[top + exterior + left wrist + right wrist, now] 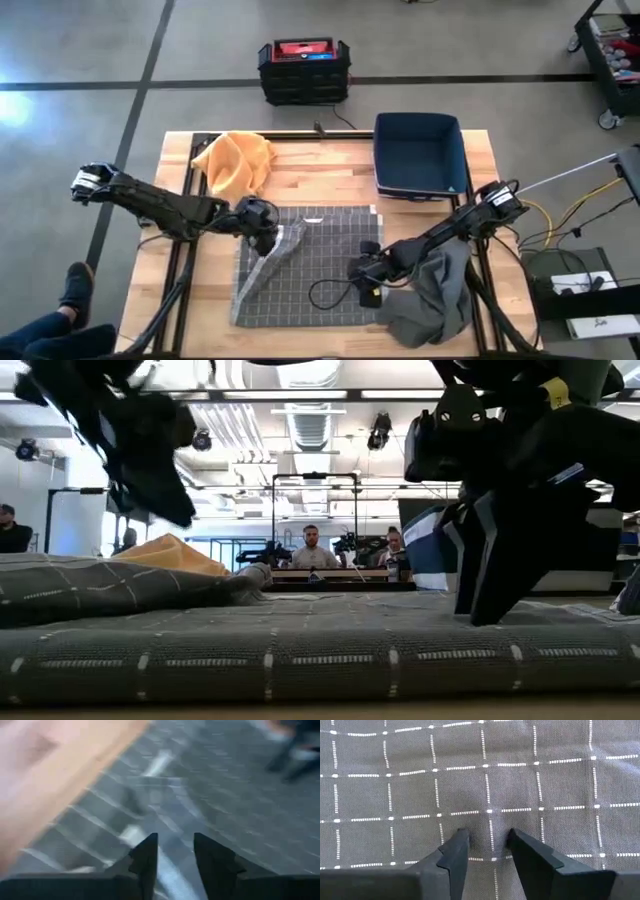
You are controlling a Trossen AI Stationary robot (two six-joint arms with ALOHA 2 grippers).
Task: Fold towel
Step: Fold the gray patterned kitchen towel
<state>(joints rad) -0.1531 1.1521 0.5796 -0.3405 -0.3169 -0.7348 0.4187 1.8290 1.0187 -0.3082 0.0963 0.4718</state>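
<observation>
The towel (325,265) lies spread on the counter (330,170) between my two arms, a dark grey cloth with a light grid. Its left edge is already lifted and turned inward in a loose, rumpled flap (268,262), showing a paler underside.

My left jaws (268,238) are above that flap near the towel's far left corner. In the left wrist view the fingers (145,865) stand slightly spread; no cloth sits between them. My right jaws (362,270) are down on the right half of the towel, spread, with both tips (457,851) pressing onto flat cloth and nothing pinched.

I judge this cloth to be light, soft and limp. It will sag and drag wherever I am not holding it, and it will slide on the wood if pulled from one side. A flat middle gives me nothing to bite, so I would take it at an edge or corner, where the fingers can get under a single layer. Holding one side down while the other is carried over should keep the fold square.

A yellow cloth (235,160), a blue bin (420,155) and another grey cloth (435,300) lie apart from it.
</observation>
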